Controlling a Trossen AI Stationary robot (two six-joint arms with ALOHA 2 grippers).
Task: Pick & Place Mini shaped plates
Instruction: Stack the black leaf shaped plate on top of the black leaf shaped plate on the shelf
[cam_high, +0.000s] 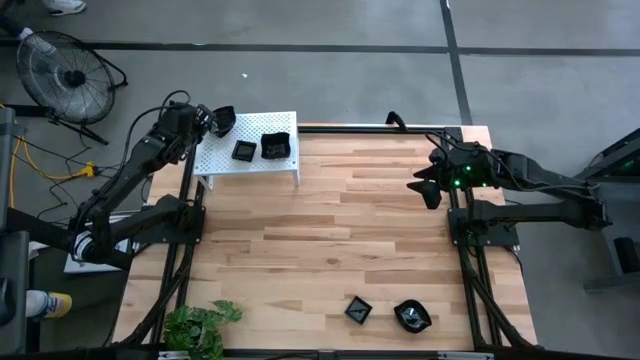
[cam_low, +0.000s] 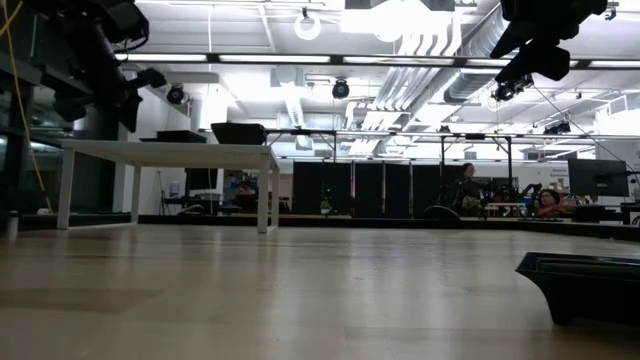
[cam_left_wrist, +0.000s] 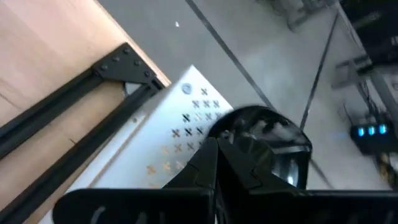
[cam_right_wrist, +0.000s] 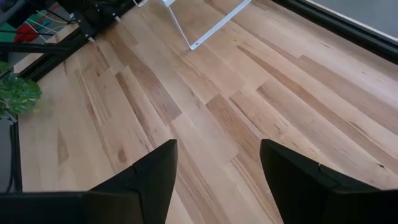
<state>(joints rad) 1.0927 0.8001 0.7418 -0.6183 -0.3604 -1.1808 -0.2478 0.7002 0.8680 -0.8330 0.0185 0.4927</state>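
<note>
My left gripper (cam_high: 213, 118) is up over the far left corner of the white shelf (cam_high: 215, 160), and it's clamped shut on one of the little black plates (cam_left_wrist: 264, 140). From my left wrist camera you can see the two fingers (cam_left_wrist: 205, 168) pinched together on the rim of that glossy dish, with the perforated shelf top just underneath it and the black table frame (cam_left_wrist: 74, 102) off to the side. The plate hangs above the shelf's edge; I can't tell if it's touching the shelf or just above it.

Two more black plates are already sitting on the shelf, just to the inner side of my left gripper: a smaller square one (cam_high: 244, 150) and a bigger one (cam_high: 275, 146) right beside it, close but apart.

My right gripper (cam_high: 424, 185) is parked over the right side of the wooden table (cam_high: 330, 230), jaws partly open with nothing between them. The right wrist camera shows bare wood between the fingers (cam_right_wrist: 155, 174).

Two plates lie on the table well away from both grippers, down by the near edge: a square one (cam_high: 358, 309) and a leaf-ish one (cam_high: 412, 316) next to it, not touching. In the low view one of them shows as a dark edge (cam_low: 585, 285) close to the camera. There's also a small green plant (cam_high: 200, 325) at the near left corner.
</note>
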